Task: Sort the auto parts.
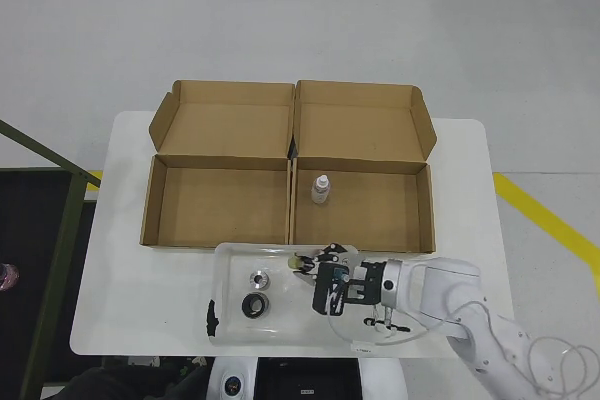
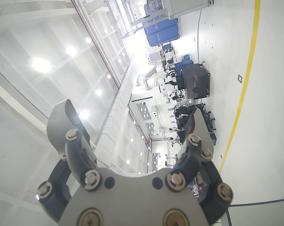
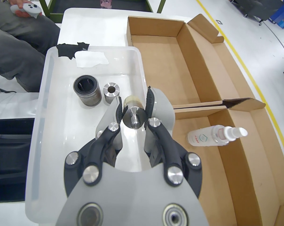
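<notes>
The brown boxes (image 1: 220, 205) sit open behind the clear tub (image 1: 280, 325). The right arm (image 1: 450, 295) is raised over the tub, and the right gripper (image 3: 134, 108) pinches a small metal peg (image 3: 132, 117) well above it, with a black ring part (image 3: 87, 90) and a silver ring (image 3: 111, 92) in the tub below. The left wrist view shows the left gripper (image 2: 132, 114) spread wide, pointing out across the room

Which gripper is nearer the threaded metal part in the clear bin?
Right: the right gripper is clamped on the threaded part; the left gripper is open, pointing out across the room, away from it.
</notes>
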Available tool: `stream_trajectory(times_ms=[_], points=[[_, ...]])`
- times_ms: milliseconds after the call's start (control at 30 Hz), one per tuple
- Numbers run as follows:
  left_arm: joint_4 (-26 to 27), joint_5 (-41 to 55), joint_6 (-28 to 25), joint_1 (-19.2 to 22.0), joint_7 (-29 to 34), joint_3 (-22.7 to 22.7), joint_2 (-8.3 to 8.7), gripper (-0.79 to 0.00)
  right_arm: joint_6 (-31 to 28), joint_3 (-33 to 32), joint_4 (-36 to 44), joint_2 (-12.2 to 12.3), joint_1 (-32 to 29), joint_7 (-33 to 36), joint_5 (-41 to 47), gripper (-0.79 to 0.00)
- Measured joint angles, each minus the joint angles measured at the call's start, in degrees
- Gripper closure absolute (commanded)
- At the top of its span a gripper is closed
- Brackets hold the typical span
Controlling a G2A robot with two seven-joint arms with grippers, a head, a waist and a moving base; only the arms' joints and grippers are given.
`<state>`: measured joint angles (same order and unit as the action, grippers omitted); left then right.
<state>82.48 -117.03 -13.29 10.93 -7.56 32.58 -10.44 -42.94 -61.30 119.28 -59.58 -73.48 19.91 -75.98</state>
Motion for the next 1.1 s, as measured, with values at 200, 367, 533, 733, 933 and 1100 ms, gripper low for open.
stream_trajectory(times_ms=[200, 367, 533, 733, 933, 1100], points=[[0.0, 0.0, 0.0, 0.0, 0.0, 0.0, 0.0, -0.785, 0.1, -4.4, 0.5, 0.5, -0.4, -1.1, 1.7, 0.0], [0.0, 0.0, 0.0, 0.0, 0.0, 0.0, 0.0, -0.785, 0.2, -6.9, 0.0, 0.8, -0.2, -1.5, 2.8, 0.0], [0.0, 0.0, 0.0, 0.0, 0.0, 0.0, 0.0, -0.785, 0.6, -8.4, -0.9, 0.9, 0.6, -1.5, 3.5, 0.0], [0.0, 0.0, 0.0, 0.0, 0.0, 0.0, 0.0, -0.785, 1.5, -9.0, -2.1, 0.9, 2.1, -0.7, 2.4, 0.0], [0.0, 0.0, 0.0, 0.0, 0.0, 0.0, 0.0, -0.785, 1.4, -8.3, -5.3, 0.7, 4.9, 1.6, 2.5, 0.0], [0.0, 0.0, 0.0, 0.0, 0.0, 0.0, 0.0, -0.785, 0.6, -6.5, -8.9, 0.4, 8.1, 4.0, 3.2, 0.0]])
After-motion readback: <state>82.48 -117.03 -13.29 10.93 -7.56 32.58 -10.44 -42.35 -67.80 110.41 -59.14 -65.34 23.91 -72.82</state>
